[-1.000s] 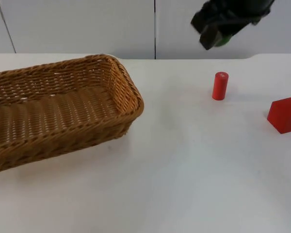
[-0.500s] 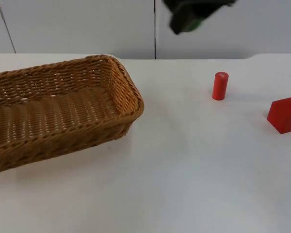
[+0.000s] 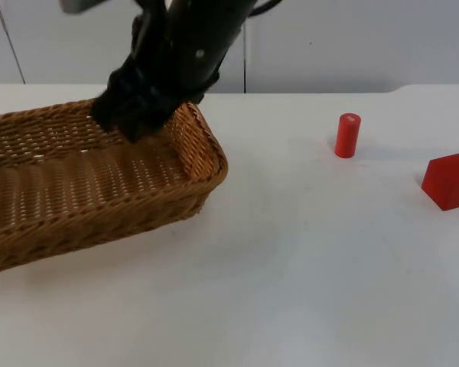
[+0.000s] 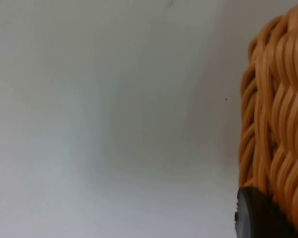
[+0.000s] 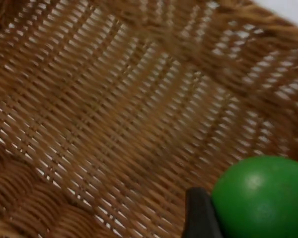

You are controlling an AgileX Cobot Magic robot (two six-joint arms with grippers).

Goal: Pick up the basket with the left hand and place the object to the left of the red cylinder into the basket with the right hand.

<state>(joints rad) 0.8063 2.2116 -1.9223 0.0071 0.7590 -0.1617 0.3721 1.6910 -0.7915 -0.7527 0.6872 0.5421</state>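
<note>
Hanging over the far right end of the wicker basket [image 3: 99, 176], the right claw [image 3: 126, 122] sat at about 11 o'clock from the middle of the desk [image 3: 306, 260], its arm slanting down from the upper edge of the top view. Its wrist view showed a green ball [image 5: 260, 196] pressed against a black fingertip [image 5: 198, 215] with the basket floor [image 5: 114, 114] right beneath, so I judged the claw clamped on the ball and poised there to let it fall inside, clear of the rim.

Left claw: one fingertip [image 4: 256, 215] lay against the outside of the basket wall [image 4: 278, 124]; whether the fingers were apart or together could not be told. Likely it was there to hold the basket, as the task asks.

Basket: long, shallow, golden-brown cane, tight open weave on the floor, thick braided rim, rounded corners. Ball: smooth, glossy, round, liable to roll once released. Red cylinder [image 3: 346, 135] stood upright at 2 o'clock, matte and short; a red block [image 3: 449, 180] with flat facets lay at 3 o'clock, well apart from it. Desk white and smooth.
</note>
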